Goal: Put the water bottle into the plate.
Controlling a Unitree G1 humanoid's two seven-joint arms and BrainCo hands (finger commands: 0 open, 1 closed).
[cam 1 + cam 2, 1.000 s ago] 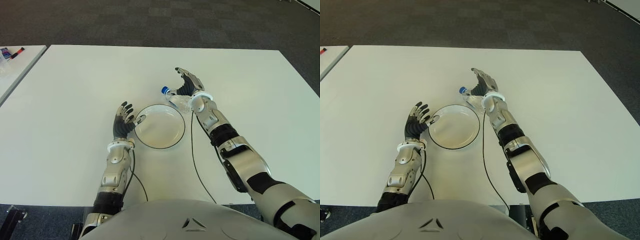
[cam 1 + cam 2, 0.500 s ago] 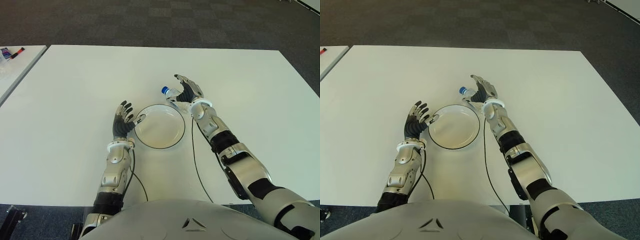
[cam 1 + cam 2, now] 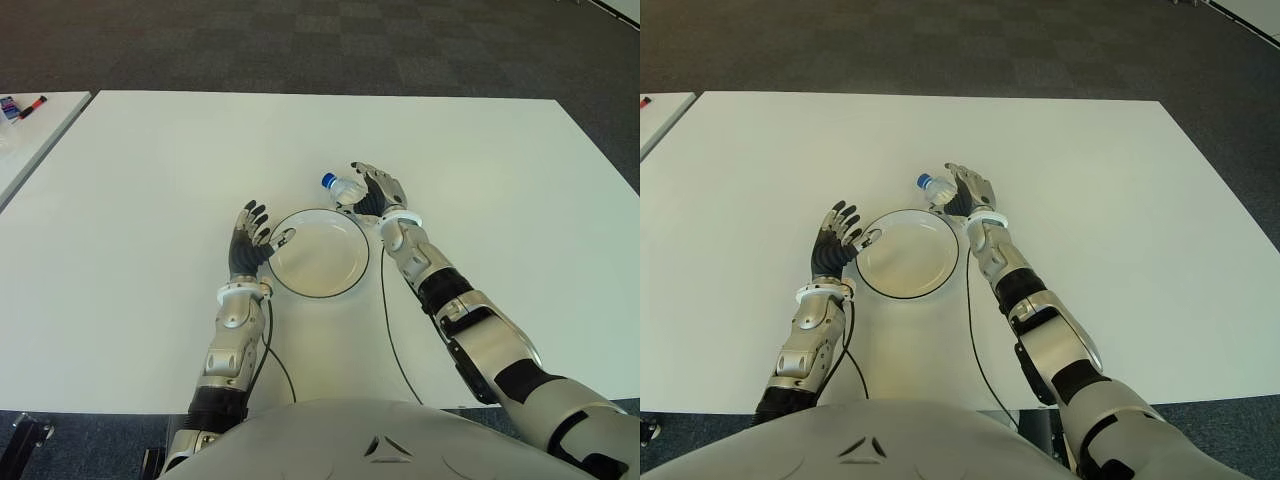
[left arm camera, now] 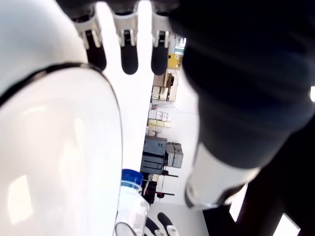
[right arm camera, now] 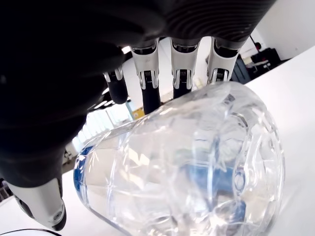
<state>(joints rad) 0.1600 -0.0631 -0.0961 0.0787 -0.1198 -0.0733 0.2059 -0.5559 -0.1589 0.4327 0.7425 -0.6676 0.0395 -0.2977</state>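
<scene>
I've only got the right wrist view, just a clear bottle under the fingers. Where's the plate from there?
Observer: The plate sits just nearer the robot than the water bottle, and it holds nothing.
Operator: How does the bottle lie?
Observer: On its side on the table, outside the plate's far rim, cap toward the robot's left, with the right hand over its base end.
Operator: And the other hand?
Observer: The left hand shows open beside the plate's left rim, holding nothing.

clear water bottle (image 3: pixel 345 187) lying beside plate (image 3: pixel 288 280)
</scene>
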